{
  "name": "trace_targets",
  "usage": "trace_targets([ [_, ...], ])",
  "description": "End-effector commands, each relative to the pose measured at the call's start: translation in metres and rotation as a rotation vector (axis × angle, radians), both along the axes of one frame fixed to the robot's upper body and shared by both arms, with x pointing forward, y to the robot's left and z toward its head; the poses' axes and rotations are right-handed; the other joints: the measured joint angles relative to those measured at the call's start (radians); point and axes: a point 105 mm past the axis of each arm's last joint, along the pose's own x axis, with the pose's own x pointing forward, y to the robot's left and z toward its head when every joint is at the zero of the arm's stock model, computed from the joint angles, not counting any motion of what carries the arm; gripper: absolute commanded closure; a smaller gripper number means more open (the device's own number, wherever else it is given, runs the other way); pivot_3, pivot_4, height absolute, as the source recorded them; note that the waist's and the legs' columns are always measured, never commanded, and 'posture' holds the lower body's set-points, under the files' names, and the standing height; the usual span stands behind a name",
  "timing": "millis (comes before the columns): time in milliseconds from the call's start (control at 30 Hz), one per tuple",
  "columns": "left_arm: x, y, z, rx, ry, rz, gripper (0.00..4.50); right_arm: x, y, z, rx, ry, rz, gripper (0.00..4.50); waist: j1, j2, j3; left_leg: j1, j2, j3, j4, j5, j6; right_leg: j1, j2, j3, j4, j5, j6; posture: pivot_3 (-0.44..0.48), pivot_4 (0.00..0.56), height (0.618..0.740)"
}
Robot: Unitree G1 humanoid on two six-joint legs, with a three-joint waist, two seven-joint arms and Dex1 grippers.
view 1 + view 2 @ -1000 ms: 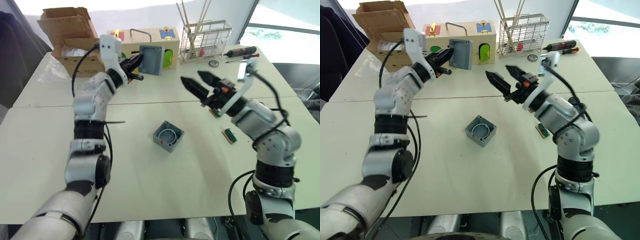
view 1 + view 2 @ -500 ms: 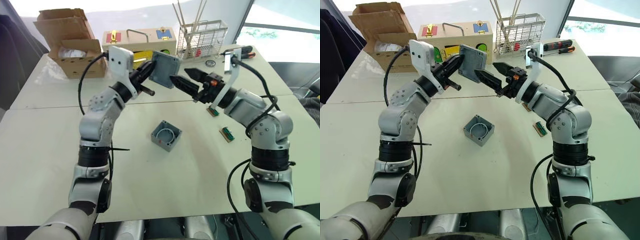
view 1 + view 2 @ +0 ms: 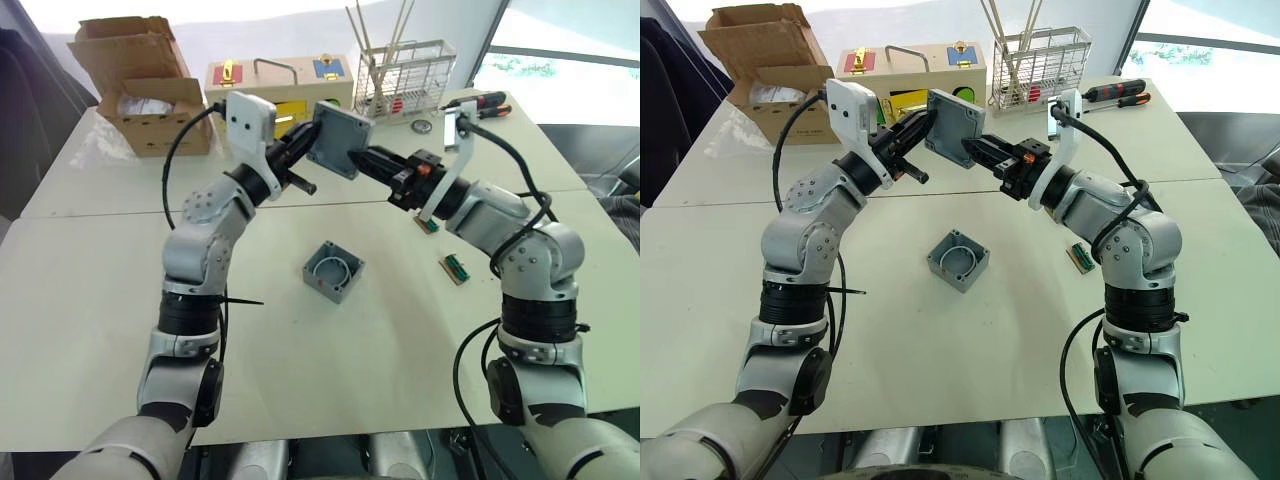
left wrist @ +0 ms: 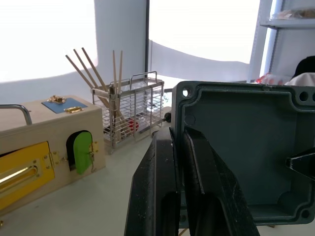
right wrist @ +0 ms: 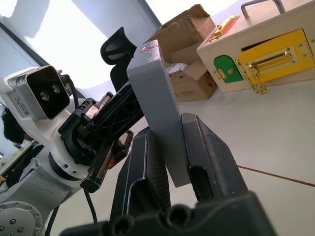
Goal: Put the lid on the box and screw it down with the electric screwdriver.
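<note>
Over the white table (image 3: 90, 300), above the open box (image 3: 334, 270), the left gripper (image 3: 303, 150) and right gripper (image 3: 372, 161) are each clamped on opposite edges of the lid (image 3: 338, 139), seemingly mid-handover to allow regripping for placement.

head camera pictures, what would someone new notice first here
The grey lid is held up in the air above the table, gripped from both sides at once by the left gripper and the right gripper, each with its jaws closed on an edge. Below it, the open grey box sits alone mid-table. A wooden latch box and wire basket line the far edge.
</note>
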Motion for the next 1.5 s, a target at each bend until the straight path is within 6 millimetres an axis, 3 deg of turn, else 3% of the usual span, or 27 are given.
trace_targets([
  [33,-0.007,-0.001,0.011,-0.007,-0.044,-0.035,4.17,-0.005,-0.006,0.014,0.026,-0.059,-0.013,4.37,0.0,0.0,0.0,0.0,0.0,0.0,0.0,0.0,0.0,0.0,0.0,0.0,0.0,0.0,0.0,0.0,0.15,0.734],
  [133,-0.007,0.008,0.009,-0.026,-0.019,-0.039,2.91,-0.01,-0.006,0.013,-0.017,-0.147,-0.043,4.37,0.001,0.0,0.0,0.0,0.0,0.0,0.0,0.0,0.0,0.0,0.0,0.0,0.0,0.0,0.0,0.0,0.15,0.734],
  [233,-0.007,0.035,0.013,-0.107,0.05,-0.031,1.46,-0.021,-0.005,0.01,-0.148,-0.334,-0.1,4.37,-0.002,0.0,0.0,0.0,0.0,0.0,0.0,0.0,0.0,0.0,0.0,0.0,0.0,0.0,0.0,0.0,0.15,0.734],
  [367,-0.013,0.07,0.0,-0.145,0.197,-0.046,1.46,-0.038,-0.001,-0.006,-0.442,-0.669,-0.168,4.37,-0.008,0.0,0.0,0.0,0.0,0.001,-0.001,0.0,0.0,-0.001,0.001,0.0,0.0,0.0,0.0,0.0,0.15,0.734],
  [467,-0.022,0.079,-0.005,-0.175,0.275,-0.108,1.46,-0.05,-0.001,-0.017,-0.538,-0.836,-0.21,4.37,-0.005,0.0,0.0,0.0,0.001,0.001,-0.001,0.0,0.0,-0.002,0.001,0.0,0.001,0.0,0.0,0.0,0.15,0.734],
  [567,-0.028,0.078,-0.019,-0.132,0.333,-0.144,1.46,-0.069,0.002,-0.051,-0.776,-1.083,-0.155,4.37,0.007,0.0,0.0,0.0,0.0,-0.001,0.001,0.0,0.0,0.0,0.001,0.0,0.0,0.0,0.0,0.0,0.15,0.734],
  [833,-0.029,0.058,-0.043,-0.053,0.417,-0.191,1.46,-0.071,-0.01,-0.093,-0.954,-1.239,-0.229,4.37,0.001,-0.001,0.0,0.002,0.0,0.0,0.0,0.0,-0.001,0.003,0.002,0.001,-0.002,0.0,0.0,0.0,0.15,0.734],
  [933,-0.033,0.039,-0.048,-0.018,0.42,-0.259,2.28,-0.072,-0.005,-0.113,-1.032,-1.3,-0.193,4.37,0.0,-0.001,0.0,0.002,0.0,0.0,-0.001,0.0,-0.001,0.002,0.003,0.001,-0.002,0.0,0.0,0.0,0.15,0.734],
  [1067,-0.034,0.023,-0.053,0.005,0.43,-0.318,4.34,-0.068,-0.003,-0.124,-1.048,-1.322,-0.199,4.37,0.002,-0.001,0.0,0.002,0.0,0.0,-0.001,0.0,-0.001,0.002,0.003,0.001,-0.002,0.0,0.0,0.0,0.15,0.734],
  [1500,-0.036,0.014,-0.065,0.072,0.443,-0.371,4.48,-0.054,-0.007,-0.136,-1.112,-1.325,-0.188,4.37,0.002,-0.001,0.0,0.002,0.0,0.0,-0.001,0.0,-0.001,0.003,0.003,0.002,-0.002,0.0,0.0,0.0,0.15,0.734],
])
